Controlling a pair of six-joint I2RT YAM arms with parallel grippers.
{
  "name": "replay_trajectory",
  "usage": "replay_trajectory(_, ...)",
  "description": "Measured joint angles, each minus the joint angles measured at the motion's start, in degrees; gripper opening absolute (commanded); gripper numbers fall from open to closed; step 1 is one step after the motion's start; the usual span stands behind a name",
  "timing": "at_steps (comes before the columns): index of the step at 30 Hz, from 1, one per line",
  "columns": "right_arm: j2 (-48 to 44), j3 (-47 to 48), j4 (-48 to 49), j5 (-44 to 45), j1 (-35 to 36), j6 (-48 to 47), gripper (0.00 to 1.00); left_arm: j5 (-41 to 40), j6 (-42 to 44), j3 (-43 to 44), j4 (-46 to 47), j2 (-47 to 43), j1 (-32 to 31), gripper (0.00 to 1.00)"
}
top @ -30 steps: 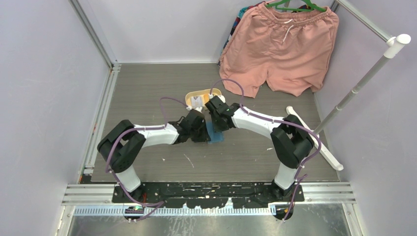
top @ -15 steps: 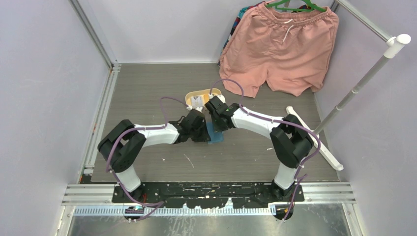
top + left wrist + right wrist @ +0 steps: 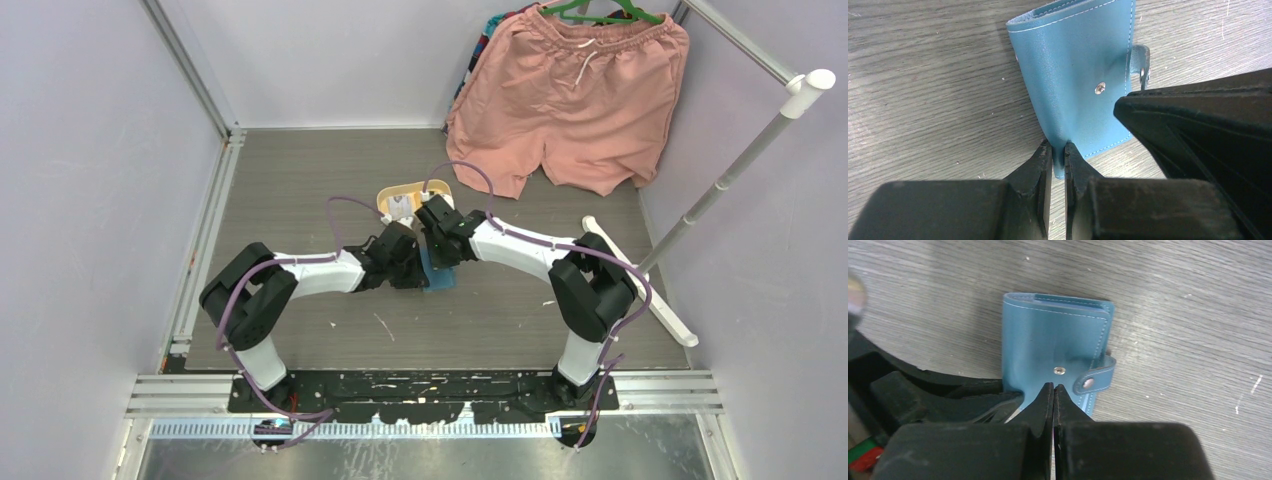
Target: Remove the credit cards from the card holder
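Note:
The card holder (image 3: 1078,75) is a teal-blue wallet lying folded on the table, its snap strap (image 3: 1093,381) undone beside the stud. My left gripper (image 3: 1058,150) is shut on the holder's near corner, the blue edge pinched between its fingertips. My right gripper (image 3: 1053,388) is shut with nothing between its fingers, its tips over the holder's (image 3: 1053,335) face just below the stud. In the top view both grippers meet over the holder (image 3: 440,278) at mid-table. The credit cards are hidden inside it.
A yellow oval tray (image 3: 392,192) sits just behind the grippers. Pink shorts (image 3: 570,95) hang at the back right. A white pole (image 3: 735,165) leans at the right, and a white bar (image 3: 640,285) lies on the table by the right arm.
The right gripper's jaws have come together over the holder. Both arms have barely moved, and the left gripper still pinches the same corner.

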Motion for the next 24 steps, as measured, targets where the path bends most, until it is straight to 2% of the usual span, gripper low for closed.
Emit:
replay_trajectory(6,0.00,0.00,1.53,-3.21,0.00,0.22,0.01,0.02,0.07,0.00,0.00,0.00,0.00,0.00)
replay_trajectory(7,0.00,0.00,1.62,-3.50,0.00,0.24,0.06,0.02,0.07,0.00,0.00,0.00,0.00,0.00)
replay_trajectory(9,0.00,0.00,1.77,-3.80,0.02,0.26,0.26,0.02,0.09,0.00,0.00,0.00,0.00,0.00)
replay_trajectory(10,0.00,0.00,1.75,-3.74,0.07,0.37,0.32,0.02,0.11,0.00,0.00,0.00,0.00,0.00)
replay_trajectory(12,-0.15,0.00,1.68,-3.10,0.07,0.46,0.37,0.04,0.11,0.00,0.02,0.00,0.00,0.00)
replay_trajectory(24,-2.45,4.11,-4.22,5.09,0.39,-1.90,0.38,0.35,0.20,0.00,0.04,0.00,0.02,0.00)
